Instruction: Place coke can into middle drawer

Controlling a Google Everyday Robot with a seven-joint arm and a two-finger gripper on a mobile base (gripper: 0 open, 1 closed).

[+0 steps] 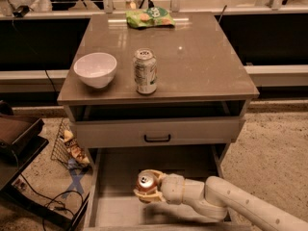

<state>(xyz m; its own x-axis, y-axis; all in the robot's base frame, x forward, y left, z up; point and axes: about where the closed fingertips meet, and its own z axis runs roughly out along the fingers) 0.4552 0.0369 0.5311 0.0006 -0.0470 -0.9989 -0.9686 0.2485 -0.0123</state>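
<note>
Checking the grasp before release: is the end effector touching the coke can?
Touching. The camera view shows the end effector, over the open middle drawer, with its fingers wrapped around the coke can.

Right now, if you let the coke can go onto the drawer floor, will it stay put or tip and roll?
The gripper, over the middle drawer, holds the coke can roughly on its side; set down so, it likely rolls. It is a smooth cylinder, so tipped it would probably roll on the flat floor.
</note>
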